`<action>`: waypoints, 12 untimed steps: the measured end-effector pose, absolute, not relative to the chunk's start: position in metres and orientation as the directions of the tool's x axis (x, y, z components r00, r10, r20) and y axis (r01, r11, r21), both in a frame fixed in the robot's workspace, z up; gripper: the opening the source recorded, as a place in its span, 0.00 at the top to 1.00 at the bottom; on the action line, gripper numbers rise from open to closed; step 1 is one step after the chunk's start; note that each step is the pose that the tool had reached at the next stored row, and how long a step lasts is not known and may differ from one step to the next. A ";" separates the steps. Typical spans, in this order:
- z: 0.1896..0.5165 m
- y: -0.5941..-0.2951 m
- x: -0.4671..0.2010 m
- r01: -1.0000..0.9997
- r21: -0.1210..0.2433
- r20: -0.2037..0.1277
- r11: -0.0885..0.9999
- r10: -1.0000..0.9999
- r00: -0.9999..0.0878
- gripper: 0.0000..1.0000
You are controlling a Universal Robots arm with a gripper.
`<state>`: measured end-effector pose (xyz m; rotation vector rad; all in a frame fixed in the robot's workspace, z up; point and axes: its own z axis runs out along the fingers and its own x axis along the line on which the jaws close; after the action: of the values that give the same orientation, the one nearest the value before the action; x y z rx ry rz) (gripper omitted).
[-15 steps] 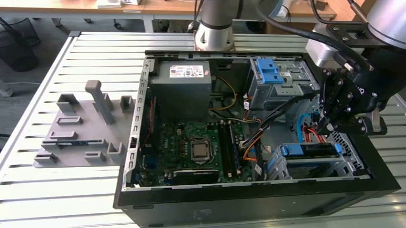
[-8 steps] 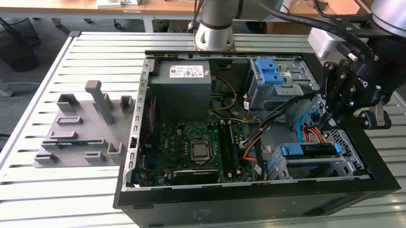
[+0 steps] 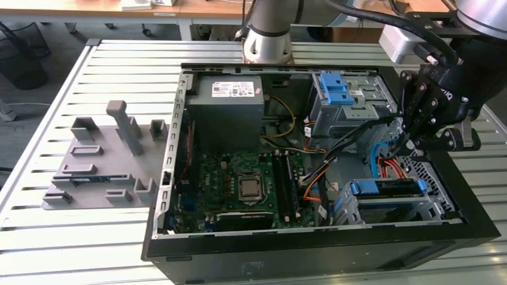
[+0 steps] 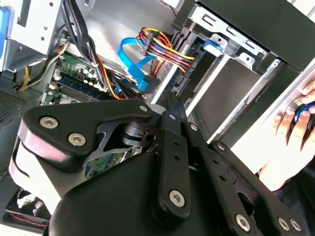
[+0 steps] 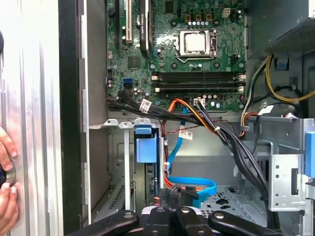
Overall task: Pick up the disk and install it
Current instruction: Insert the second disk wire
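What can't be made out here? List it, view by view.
1. Exterior view: whether the disk sits fully home in its bay is too small to tell.
2. First wrist view: the disk's lower end is hidden behind the gripper.
3. First wrist view: a hand is cut off by the picture's edge.

Slatted white metal table (image 3: pixel 111 71), ribs running across the exterior view. Directly on it: open black computer case (image 3: pixel 317 249), lying on its side, toward the exterior view's right; grey moulded fixture tray (image 3: pixel 103 160) with upright posts, just beside the case on the exterior view's left. Robot arm base (image 3: pixel 268 44) at far edge.
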<state>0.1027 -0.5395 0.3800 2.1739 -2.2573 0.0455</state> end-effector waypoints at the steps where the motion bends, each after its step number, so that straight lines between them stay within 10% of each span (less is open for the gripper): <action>1: 0.380 -0.538 0.103 -0.999 -0.015 0.025 0.037 -0.999 -0.038 0.89; 12: 0.381 -0.528 0.103 -0.999 0.001 0.030 0.037 -0.999 -0.037 0.89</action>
<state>0.1027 -0.5285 0.3810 2.1636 -2.2461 0.0317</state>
